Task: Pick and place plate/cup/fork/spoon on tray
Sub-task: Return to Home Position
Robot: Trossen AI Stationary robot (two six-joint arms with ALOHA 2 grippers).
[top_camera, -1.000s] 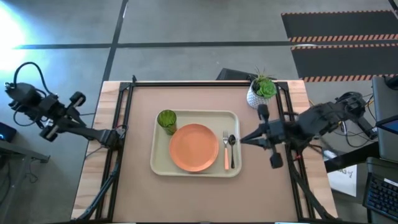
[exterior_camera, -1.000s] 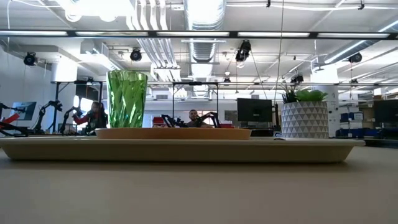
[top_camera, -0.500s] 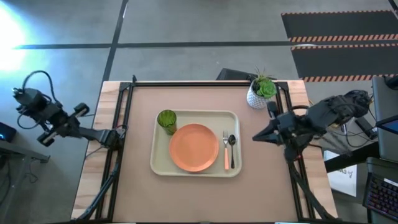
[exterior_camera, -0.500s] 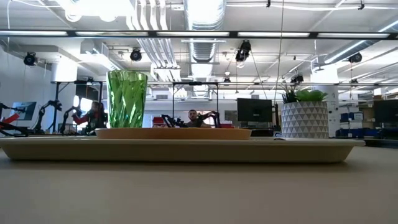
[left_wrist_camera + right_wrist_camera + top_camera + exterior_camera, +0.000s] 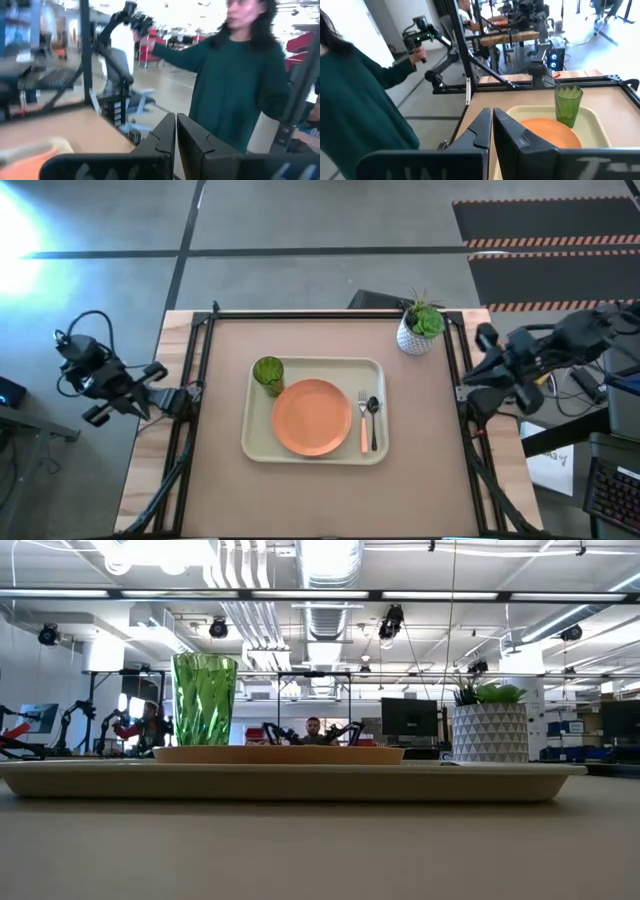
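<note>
The cream-green tray (image 5: 255,445) lies at the table's middle. On it lie the orange plate (image 5: 312,416), the green cup (image 5: 268,372) upright at its far left corner, and the orange-handled fork (image 5: 363,425) beside the dark spoon (image 5: 373,418) along its right side. The low view shows the tray (image 5: 300,783), the plate (image 5: 280,754) and the cup (image 5: 205,700). My left gripper (image 5: 155,370) is shut and empty, off the table's left edge. My right gripper (image 5: 468,378) is shut and empty at the table's right edge; its wrist view shows the cup (image 5: 568,105) and the plate (image 5: 552,132).
A white textured pot with a green plant (image 5: 418,330) stands at the table's far right, behind the tray. Black frame rails (image 5: 190,440) run along the table's left and right edges. A person in a dark green top (image 5: 235,85) stands beside the table.
My right gripper has drawn back from beside the tray's right side toward the table's right edge, staying shut. My left arm has swung toward the table's near edge and a little closer to the table's left edge. The things on the tray have not moved.
</note>
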